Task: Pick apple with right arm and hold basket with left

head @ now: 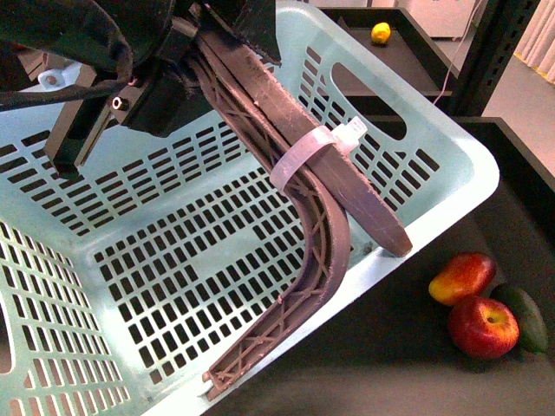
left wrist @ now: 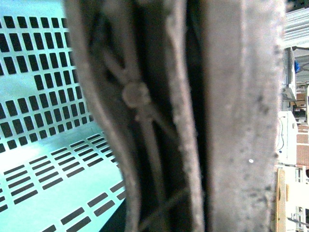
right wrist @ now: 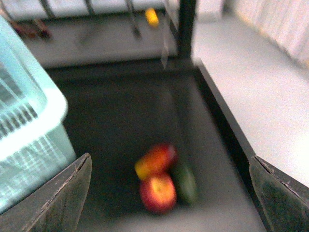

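Note:
The mint-green basket [head: 173,260] fills the left of the front view, tilted, its brown handles [head: 312,217] tied by a white zip tie [head: 312,152]. My left gripper [head: 186,61] is shut on the handles at the top; in the left wrist view the handles [left wrist: 231,121] fill the frame. The red apple [head: 483,327] lies on the dark tray at lower right, touching the mango [head: 462,277]. In the right wrist view my right gripper [right wrist: 169,193] is open, above the apple [right wrist: 158,192], which shows between its fingers [right wrist: 63,198]. The view is blurred.
A dark green fruit [head: 523,316] lies against the apple's right side. A yellow fruit [head: 381,33] sits on the far shelf. A black frame post [head: 486,61] stands at right. The tray's rim [right wrist: 227,125] runs beside the fruits.

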